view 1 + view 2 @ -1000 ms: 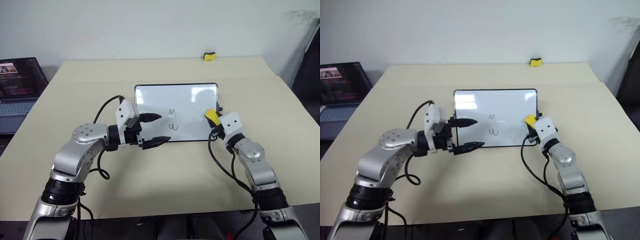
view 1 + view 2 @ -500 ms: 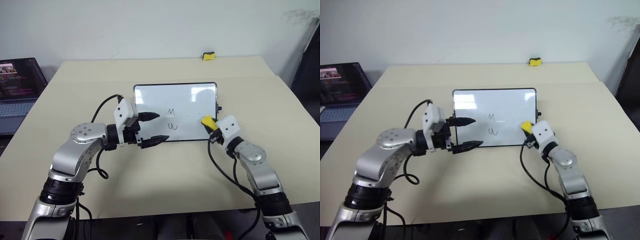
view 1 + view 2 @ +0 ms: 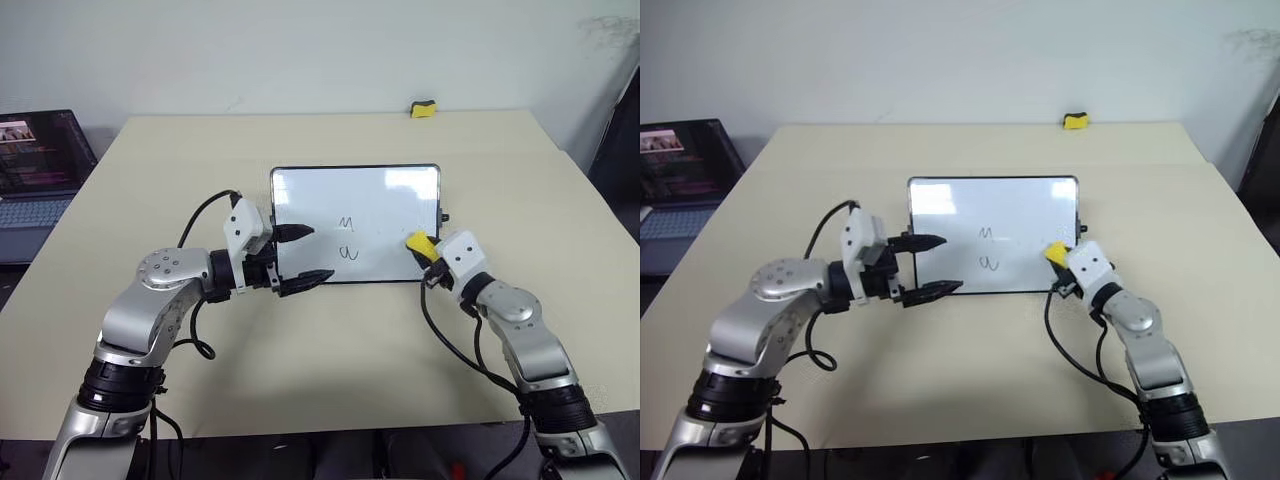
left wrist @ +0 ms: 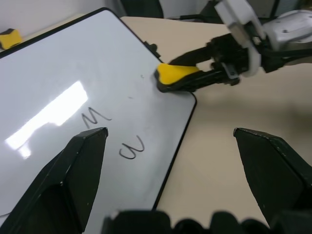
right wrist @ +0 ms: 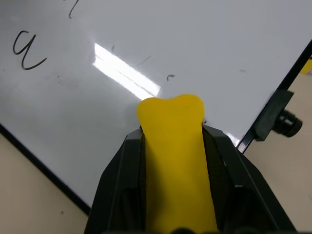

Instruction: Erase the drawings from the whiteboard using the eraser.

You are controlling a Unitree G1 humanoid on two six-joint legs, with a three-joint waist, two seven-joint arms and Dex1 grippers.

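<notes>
While the whiteboard (image 3: 355,222) lies flat at the middle of the bench (image 3: 330,350), long side toward the robot, the right gripper (image 3: 428,255) is clamped on the eraser (image 3: 418,243) and holds it over the board's right end, near the front right corner, probably so that the next stroke can run leftward to the marks. Head views, item two: the drawings (image 3: 346,237), two small black squiggles, one behind the other near the board's centre, well apart from the eraser; the board's right half reads clean. Item three: the left gripper (image 3: 298,256), jaws apart, hovers at the board's front left corner, one finger over the white face and one over the front edge, apparently placed to steady the board; whether it touches cannot be told. Surroundings: a second yellow block (image 3: 423,109) near the bench's far edge, a laptop (image 3: 35,165) beyond the left edge. Left wrist view: open fingers frame both squiggles and the eraser tip over the near corner; nothing lies between eraser and marks. Right wrist view: the yellow block sits squeezed between the black fingers, tip over the white face, a black knob (image 5: 288,123) on the frame beside it, one squiggle ahead.
</notes>
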